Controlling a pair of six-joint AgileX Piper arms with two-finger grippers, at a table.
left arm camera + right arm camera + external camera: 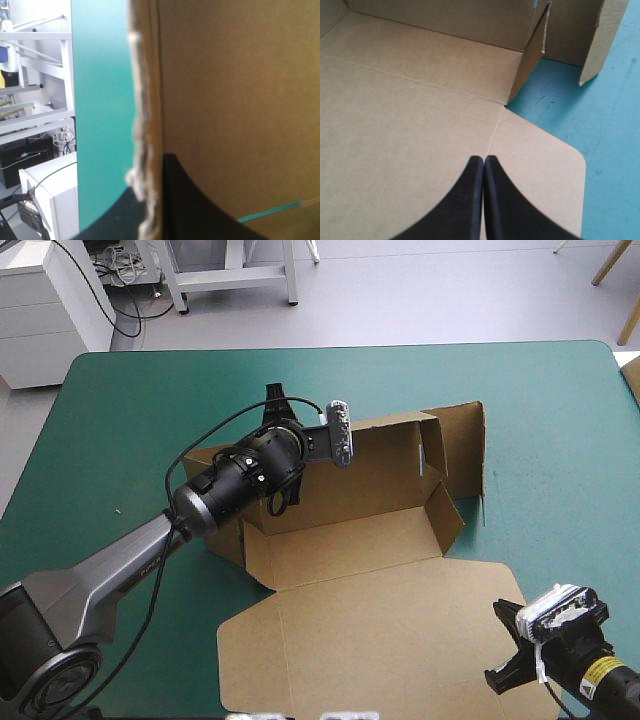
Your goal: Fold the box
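box (pixel 350 570): mid-table (pixel 130 410), long axis left-right, far walls raised, lid flat nearside | left gripper (pixel 148 200): pinching the box's far wall at its left end | right gripper (pixel 483 165): closed, empty, over lid's right corner | judged: left arm nearer the walls

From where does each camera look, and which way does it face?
High view: above, behind the robot, facing down at table and box; both arms show.
Left wrist view: on left wrist, facing the box wall's edge pinched in the left claw.
Right wrist view: on right wrist, facing across the flat lid; right claw shut.
All share the box.
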